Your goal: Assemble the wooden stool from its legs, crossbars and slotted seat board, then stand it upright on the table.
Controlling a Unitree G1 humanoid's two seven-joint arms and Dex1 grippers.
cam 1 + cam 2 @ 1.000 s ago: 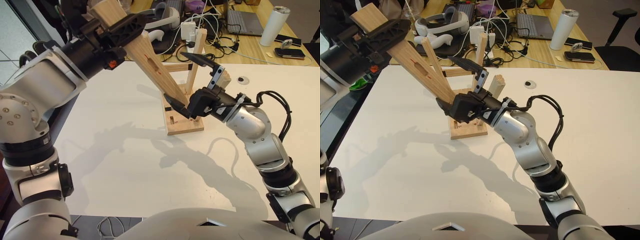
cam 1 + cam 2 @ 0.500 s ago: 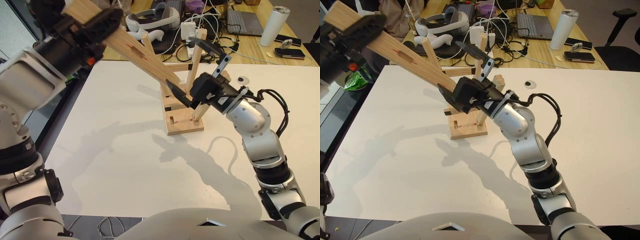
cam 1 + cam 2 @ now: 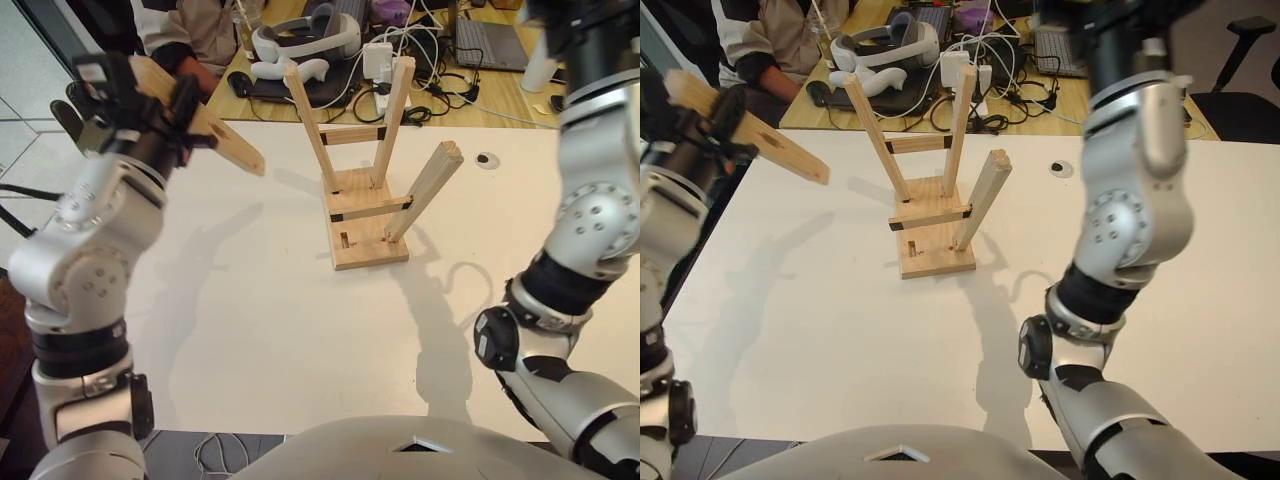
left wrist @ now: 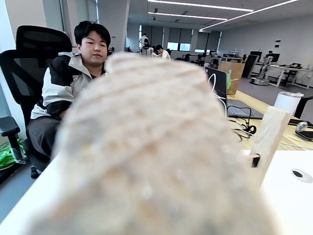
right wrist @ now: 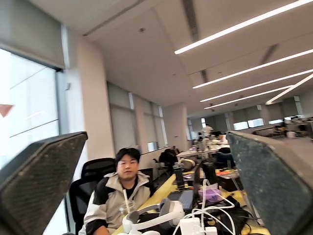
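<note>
The slotted seat board point(image 3: 371, 250) lies flat on the white table point(image 3: 300, 340). Two legs point(image 3: 310, 125) stand up from it, joined by a crossbar point(image 3: 352, 135). A third leg point(image 3: 425, 190) leans outward, tied in by a dark-ended crossbar point(image 3: 372, 209). My left gripper point(image 3: 135, 95) is raised at the far left, shut on a loose wooden leg point(image 3: 215, 140) that slants down toward the stool. That leg's blurred end point(image 4: 156, 161) looms close in the left wrist view. My right gripper point(image 5: 156, 139) is lifted high on the right, open with nothing between its fingers.
A small round grommet point(image 3: 486, 158) sits in the table right of the stool. Behind the table, a wooden desk holds a white headset point(image 3: 305, 40), cables and a laptop point(image 3: 490, 45). The table's left edge point(image 3: 150, 215) runs close under my left arm.
My left arm swung the loose leg down and away to the left, off the stool. My right arm rose from beside the stool to high on the right.
</note>
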